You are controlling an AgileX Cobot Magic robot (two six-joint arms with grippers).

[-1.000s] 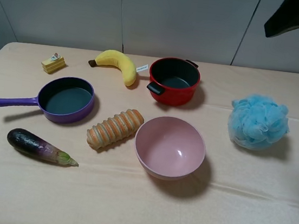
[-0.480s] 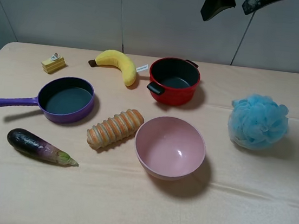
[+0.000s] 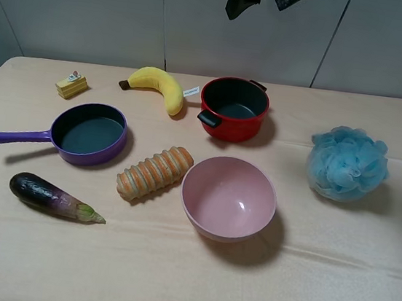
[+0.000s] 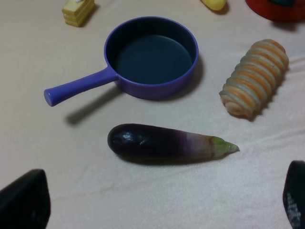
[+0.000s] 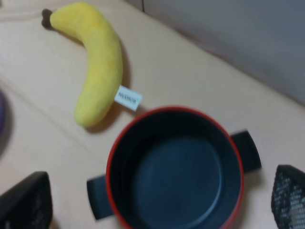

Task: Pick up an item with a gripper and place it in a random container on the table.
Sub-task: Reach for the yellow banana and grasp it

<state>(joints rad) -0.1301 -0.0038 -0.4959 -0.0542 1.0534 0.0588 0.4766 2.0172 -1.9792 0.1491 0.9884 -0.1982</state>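
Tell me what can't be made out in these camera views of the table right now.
- Print on the white tag of the yellow plush banana: blurred in the right wrist view, too small in the exterior high view.
- Black right gripper: the exterior high view's top edge cuts off its arm.
- Black left gripper: only two dark tips at the left wrist view's edge.
- Small yellow cake-like toy: too small for detail in the exterior high view.

Test lab; clothed table (image 3: pixel 331 284); grey panels (image 3: pixel 79 3)

A striped bread roll (image 3: pixel 154 173) is parked mid-scene, with a purple frying pan (image 3: pixel 88 134) spotted at its 10 o'clock, an eggplant (image 3: pixel 54 197) at 8, a red pot (image 3: pixel 233 108) at 1 and a blue bath pouf (image 3: pixel 347 163) way off at 3.
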